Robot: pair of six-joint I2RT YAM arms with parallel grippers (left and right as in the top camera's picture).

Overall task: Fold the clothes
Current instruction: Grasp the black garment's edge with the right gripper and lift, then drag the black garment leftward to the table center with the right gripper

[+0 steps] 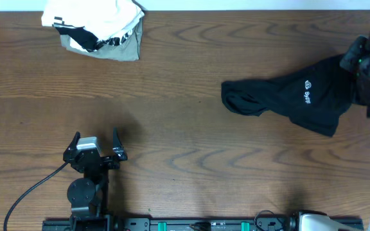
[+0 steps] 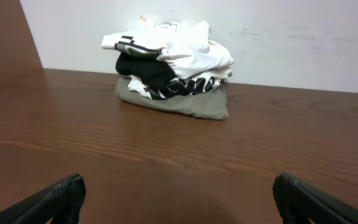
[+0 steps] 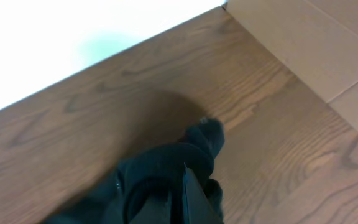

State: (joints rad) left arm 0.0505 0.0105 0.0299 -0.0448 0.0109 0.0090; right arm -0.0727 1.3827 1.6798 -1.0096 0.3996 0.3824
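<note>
Low at the left, closest to the overhead camera, the left arm (image 1: 87,186) rests above the wooden worktop (image 1: 185,160). Its jaws stand wide apart and nothing is between them. Its own camera shows both dark fingertips (image 2: 48,202) at the bottom corners, with only bare wood in the gap.

Further back on the left, near the far edge, lies a white-and-grey bundle (image 1: 98,29) of folded things with striped trim. It is well apart from both arms and I judge that it is not part of this job.

To the right lies the black garment (image 1: 281,96), crumpled in a long heap with its small white logo (image 1: 307,92) facing up. Its right end runs under the right arm (image 1: 368,61) at the edge of the picture. The jaws of that arm are closed. In the right wrist view the black cloth (image 3: 166,168) is bunched around one finger, so I judge that they pinch the cloth.

I believe that folding has not begun and the step in hand is bringing the garment out and spreading it. The next move calls for pulling the cloth toward the middle and laying it flat. The left arm must come across to take a second edge.
</note>
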